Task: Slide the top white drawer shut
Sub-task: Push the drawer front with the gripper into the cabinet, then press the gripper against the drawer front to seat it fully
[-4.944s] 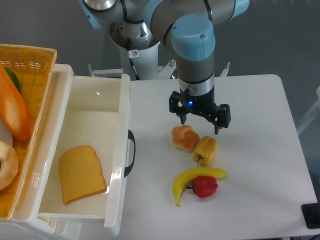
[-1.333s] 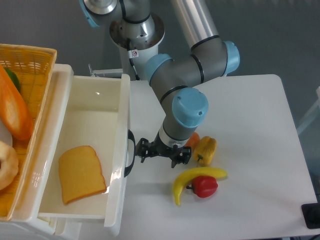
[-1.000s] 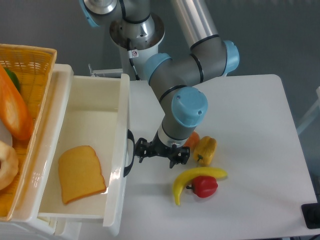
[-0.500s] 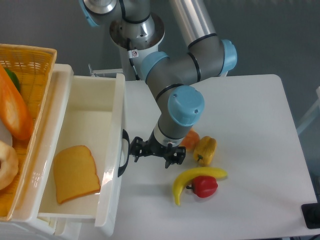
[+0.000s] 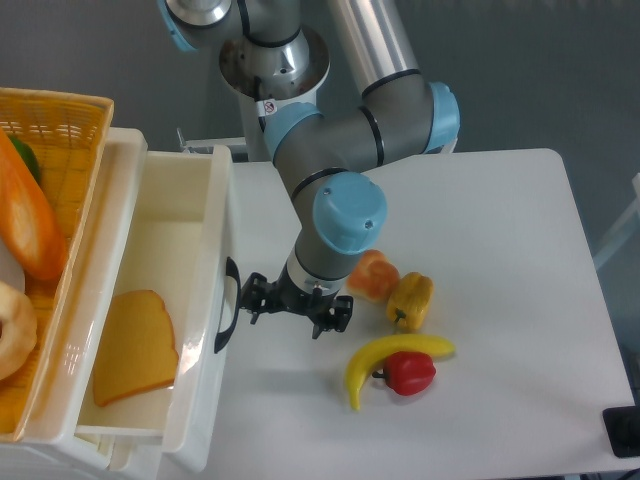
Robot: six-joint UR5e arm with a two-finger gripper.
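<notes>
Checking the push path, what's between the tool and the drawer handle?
Nothing: in the camera view the tool sits right against the drawer handle, no object between.

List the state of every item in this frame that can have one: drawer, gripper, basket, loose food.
top white drawer: partly open, front still out from the cabinet
gripper: at the drawer's black handle; open
bread slice: lying flat inside the drawer
woven yellow basket: holding food
banana, red pepper, yellow pepper: loose on the table

The tool point(image 5: 292, 302) has swung from above the fruit down to the black handle point(image 5: 229, 305); the top white drawer point(image 5: 205, 300) has slid partway in; its bread slice point(image 5: 135, 345) shifted left with it.
</notes>
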